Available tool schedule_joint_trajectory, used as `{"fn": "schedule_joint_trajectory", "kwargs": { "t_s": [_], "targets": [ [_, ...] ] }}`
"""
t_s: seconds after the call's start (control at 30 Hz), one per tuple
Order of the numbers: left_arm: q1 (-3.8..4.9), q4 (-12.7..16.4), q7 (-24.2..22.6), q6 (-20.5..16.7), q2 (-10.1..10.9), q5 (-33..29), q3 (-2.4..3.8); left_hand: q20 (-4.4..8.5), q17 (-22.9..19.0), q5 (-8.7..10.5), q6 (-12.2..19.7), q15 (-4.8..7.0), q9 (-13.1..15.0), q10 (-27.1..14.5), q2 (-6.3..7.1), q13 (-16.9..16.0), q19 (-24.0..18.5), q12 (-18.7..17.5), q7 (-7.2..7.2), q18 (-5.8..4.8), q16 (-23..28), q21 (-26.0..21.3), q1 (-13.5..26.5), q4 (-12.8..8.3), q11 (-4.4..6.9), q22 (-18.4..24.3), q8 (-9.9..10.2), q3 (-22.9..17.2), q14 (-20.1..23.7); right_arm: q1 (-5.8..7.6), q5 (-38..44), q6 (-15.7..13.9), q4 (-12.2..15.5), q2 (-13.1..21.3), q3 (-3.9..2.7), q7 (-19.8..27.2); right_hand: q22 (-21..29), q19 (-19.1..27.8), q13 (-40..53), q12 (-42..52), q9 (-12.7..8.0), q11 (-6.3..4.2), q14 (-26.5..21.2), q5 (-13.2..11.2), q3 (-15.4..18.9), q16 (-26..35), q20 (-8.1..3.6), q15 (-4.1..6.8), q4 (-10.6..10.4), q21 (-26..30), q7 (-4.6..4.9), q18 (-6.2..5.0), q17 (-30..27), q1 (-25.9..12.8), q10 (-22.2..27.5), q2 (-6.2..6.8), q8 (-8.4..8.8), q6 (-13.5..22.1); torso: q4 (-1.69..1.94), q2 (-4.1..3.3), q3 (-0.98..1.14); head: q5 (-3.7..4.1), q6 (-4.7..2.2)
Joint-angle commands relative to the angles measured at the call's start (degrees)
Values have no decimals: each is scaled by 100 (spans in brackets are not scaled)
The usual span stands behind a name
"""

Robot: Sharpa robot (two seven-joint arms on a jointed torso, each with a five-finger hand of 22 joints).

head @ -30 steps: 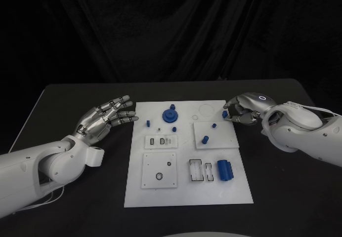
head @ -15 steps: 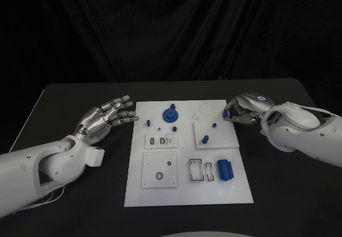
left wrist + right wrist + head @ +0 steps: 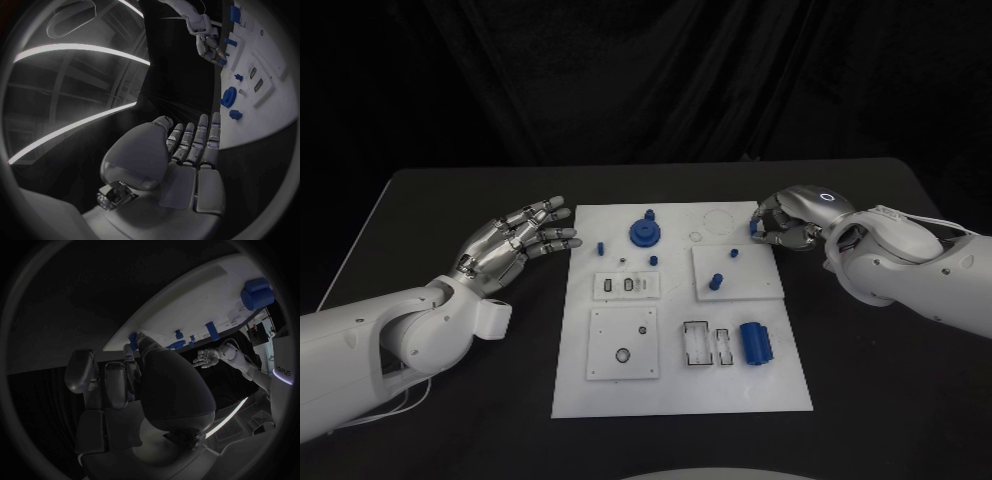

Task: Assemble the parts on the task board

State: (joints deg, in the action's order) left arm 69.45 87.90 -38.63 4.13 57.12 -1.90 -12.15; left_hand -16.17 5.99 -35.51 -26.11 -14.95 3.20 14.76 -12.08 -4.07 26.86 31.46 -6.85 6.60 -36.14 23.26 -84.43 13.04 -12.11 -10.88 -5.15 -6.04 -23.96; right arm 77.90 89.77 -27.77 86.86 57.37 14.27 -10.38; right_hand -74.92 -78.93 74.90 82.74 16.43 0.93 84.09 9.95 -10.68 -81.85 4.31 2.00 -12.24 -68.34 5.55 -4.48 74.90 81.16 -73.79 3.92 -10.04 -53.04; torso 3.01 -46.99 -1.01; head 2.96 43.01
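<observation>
The black desk carries the white board in its middle, long side running away from the robot.

The left hand hovers over the desk just beside the board's far left edge, palm open, fingers straight and a little apart, holding nothing. The right hand sits at the board's far right corner with its fingers curled in on a small blue part; the right wrist view shows that part at the fingertips, right at the board's edge.

On the board, a blue cylinder lies near the right edge toward the near end, beside two narrow slots. A blue disc with a knob stands at the far end, left of centre. A blue peg stands on the raised square plate at right, with a smaller peg at that plate's far edge. Two more small pegs stand near the disc: one at the board's left edge, one toward the middle.
</observation>
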Motion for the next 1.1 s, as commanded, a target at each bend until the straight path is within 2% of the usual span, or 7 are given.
{"fn": "schedule_joint_trajectory", "kwargs": {
  "t_s": [0.03,0.1,0.17,0.23,0.53,0.83,1.1],
  "targets": [
    [-17,5,-21,88,-9,2,5,1,-7,-25,47,10,-8,-7,47,9,-58,26,5,-117,-20,34,28,-13,-44,-9,6,-48,37,-20,17,-140,-16,-10,-3,31,-876,25,155,-17,5,-3,17,16,25,38,-5,18,7,24,-12,-29,637,21,24,-14,-22,-26,1,0,-3,1,0],
    [-24,3,-17,90,-10,2,5,1,-7,-25,47,10,-8,-7,47,9,-58,26,5,-117,-20,34,28,-13,-44,-9,6,-48,37,-23,17,-152,-18,-15,-3,39,-874,28,155,-17,12,-3,16,30,28,39,-5,18,-2,32,-10,-30,636,12,24,-23,-30,-23,2,0,-2,2,1],
    [-32,1,-15,92,-9,2,5,1,-7,-25,47,10,-8,-7,47,9,-58,26,5,-117,-20,34,28,-13,-44,-9,6,-48,37,-25,17,-186,-8,-10,-3,55,-875,27,153,-20,53,-7,15,218,31,43,-9,19,-6,40,-16,-31,634,23,29,-41,-79,2,2,-2,-2,2,3],
    [-40,1,-14,93,-2,2,5,1,-7,-25,47,10,-8,-7,47,9,-58,26,5,-117,-20,34,28,-13,-44,-9,6,-48,37,-26,17,-249,30,5,-3,82,-877,24,145,-31,103,-12,15,605,-1,45,-17,24,18,45,-20,-31,635,76,43,-48,-141,25,1,-1,-3,-2,8],
    [-59,11,-12,91,24,2,5,1,-7,-25,47,10,-8,-7,47,9,-58,26,5,-117,-20,34,28,-13,-44,-9,6,-48,37,-27,17,-761,521,137,-4,317,-907,-43,221,5,264,-28,62,1417,-133,-7,-34,41,74,-44,-30,-11,689,158,-74,17,-387,-104,0,-1,-2,-32,11],
    [-66,27,-12,85,39,2,5,1,-7,-25,47,10,-8,-7,47,9,-58,26,5,-117,-20,34,28,-13,-44,-9,6,-48,37,-31,-203,-1138,1229,126,-6,668,-932,-96,282,41,304,-34,102,1594,-177,-57,-41,53,64,-134,-34,8,737,138,-166,41,-447,-143,-4,3,1,-66,1],
    [-68,40,-11,74,53,2,5,1,-7,-25,47,10,-8,-7,47,9,-58,26,5,-117,-20,34,28,-13,-44,-9,6,-48,37,-182,-591,-1204,1509,-85,-6,988,-938,-111,310,60,324,-23,113,1621,-194,-69,-43,51,51,-157,-19,12,748,116,-207,47,-478,-169,-1,8,-5,-63,8]
  ]
}}
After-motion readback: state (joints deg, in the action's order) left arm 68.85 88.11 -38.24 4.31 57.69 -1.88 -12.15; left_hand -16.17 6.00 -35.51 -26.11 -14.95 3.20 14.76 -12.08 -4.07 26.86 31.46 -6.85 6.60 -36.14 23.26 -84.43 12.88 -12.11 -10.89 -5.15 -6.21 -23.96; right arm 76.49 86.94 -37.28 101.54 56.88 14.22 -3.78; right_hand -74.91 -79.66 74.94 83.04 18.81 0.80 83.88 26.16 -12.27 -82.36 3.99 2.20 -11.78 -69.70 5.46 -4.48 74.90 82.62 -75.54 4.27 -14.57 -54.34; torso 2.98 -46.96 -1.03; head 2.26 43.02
